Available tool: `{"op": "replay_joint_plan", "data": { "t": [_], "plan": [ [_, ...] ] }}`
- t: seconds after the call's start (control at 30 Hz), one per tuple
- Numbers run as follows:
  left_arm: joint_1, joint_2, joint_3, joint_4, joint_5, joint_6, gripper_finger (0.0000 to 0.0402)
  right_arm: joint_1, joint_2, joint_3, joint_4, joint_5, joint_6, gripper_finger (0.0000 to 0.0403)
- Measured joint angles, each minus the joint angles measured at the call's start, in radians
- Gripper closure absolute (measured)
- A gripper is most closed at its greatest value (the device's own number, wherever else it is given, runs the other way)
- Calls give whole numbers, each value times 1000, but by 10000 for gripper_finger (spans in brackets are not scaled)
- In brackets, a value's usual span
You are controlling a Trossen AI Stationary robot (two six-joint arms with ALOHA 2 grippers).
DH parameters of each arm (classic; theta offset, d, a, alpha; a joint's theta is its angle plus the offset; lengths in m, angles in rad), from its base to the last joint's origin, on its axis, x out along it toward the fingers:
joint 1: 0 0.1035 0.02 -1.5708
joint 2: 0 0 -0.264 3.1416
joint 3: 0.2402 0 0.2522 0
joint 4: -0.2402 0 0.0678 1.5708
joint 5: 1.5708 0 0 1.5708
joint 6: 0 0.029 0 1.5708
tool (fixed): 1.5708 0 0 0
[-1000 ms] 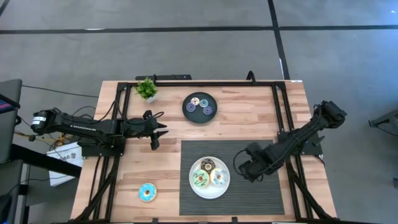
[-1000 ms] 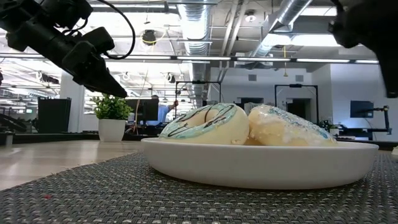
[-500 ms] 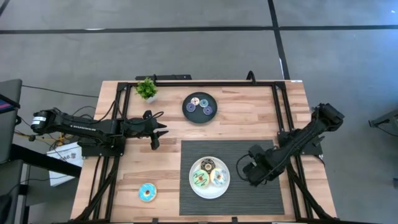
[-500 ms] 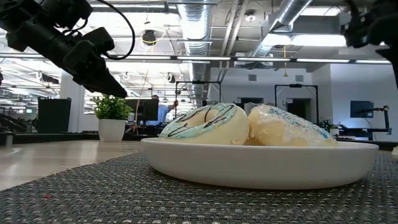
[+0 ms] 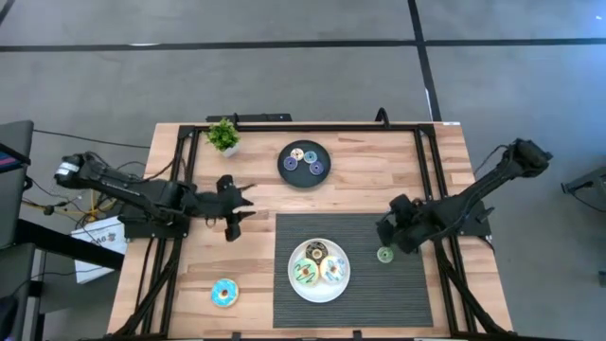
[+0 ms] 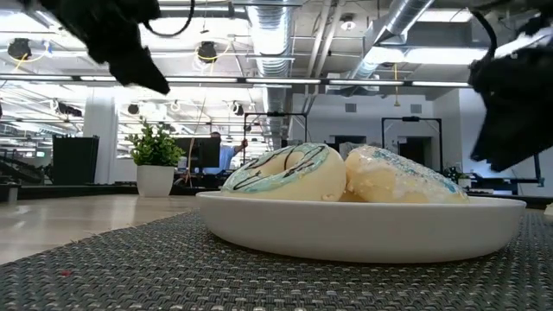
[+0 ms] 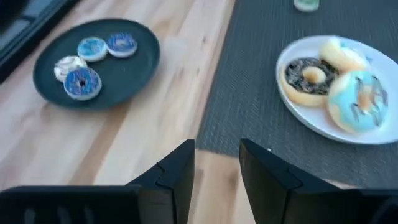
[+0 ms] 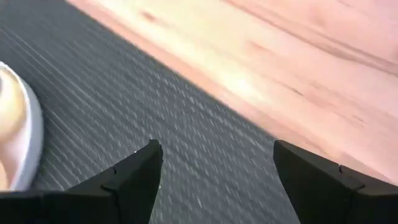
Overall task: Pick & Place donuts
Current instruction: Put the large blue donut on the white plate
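Right jaws wide, empty, just above green mini lying on mat beside white plate. Left jaws part open, empty, over bare bench. Risk: mini knocked astray. Blue donut near front edge; minis on black plate; plant clear.

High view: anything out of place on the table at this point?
Yes. A green mini donut lies on the dark mat beside the white plate, on neither plate, just below the open right gripper. A blue donut also sits alone on bare wood. The other minis rest on the black plate.
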Motion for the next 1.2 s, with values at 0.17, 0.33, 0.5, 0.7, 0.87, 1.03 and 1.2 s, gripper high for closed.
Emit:
{"op": "replay_joint_plan", "data": {
  "t": [0.17,0.33,0.5,0.7,0.87,1.03,1.2],
  "plan": [
    [-158,144,192,-328,-54,-215,284,-67,-94,-162,224,60,-29,106],
    [-308,311,342,-581,-25,-409,284,-119,-87,-217,317,60,-5,106],
    [-420,456,388,-605,122,-496,284,-127,-49,-217,351,60,-54,106],
    [-495,594,389,-539,291,-618,284,-125,-34,-217,386,57,-82,106],
    [-542,665,389,-441,312,-668,284,-118,-34,-217,387,57,-83,106],
    [-578,698,387,-407,306,-699,284,-118,-34,-217,386,57,-84,106],
    [-596,697,386,-412,287,-719,284,-118,-34,-217,386,57,-84,106]
  ]
}}
